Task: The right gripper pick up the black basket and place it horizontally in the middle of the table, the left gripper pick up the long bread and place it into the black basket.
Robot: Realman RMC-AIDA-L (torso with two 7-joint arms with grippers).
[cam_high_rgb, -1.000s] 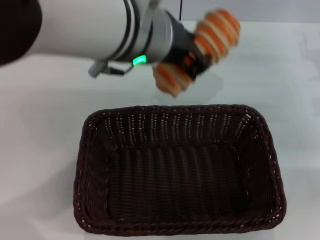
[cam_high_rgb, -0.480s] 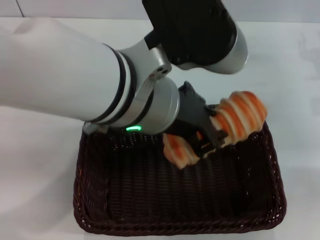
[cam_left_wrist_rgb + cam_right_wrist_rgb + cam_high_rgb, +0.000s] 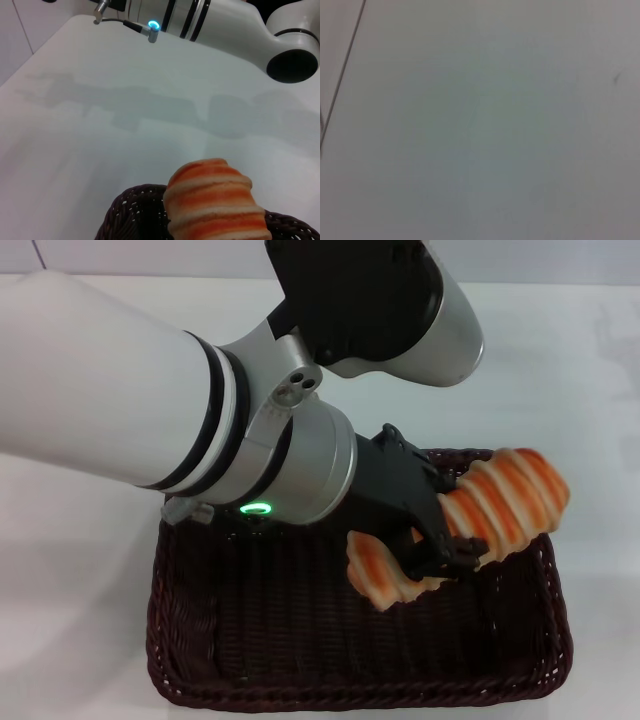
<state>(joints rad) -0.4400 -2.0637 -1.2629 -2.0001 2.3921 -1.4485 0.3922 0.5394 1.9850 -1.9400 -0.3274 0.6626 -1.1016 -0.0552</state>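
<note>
Left gripper [image 3: 440, 545] has come lower and further right vs 0.5 s ago; jaws pinching bread [image 3: 480, 520] mid-loaf. Bread tilted, above basket [image 3: 200, 640], its high end past the right rim. Basket unmoved on table [image 3: 80, 570]. Right gripper not seen.

No legible text, label, brand, number or sign on anything in any view.
</note>
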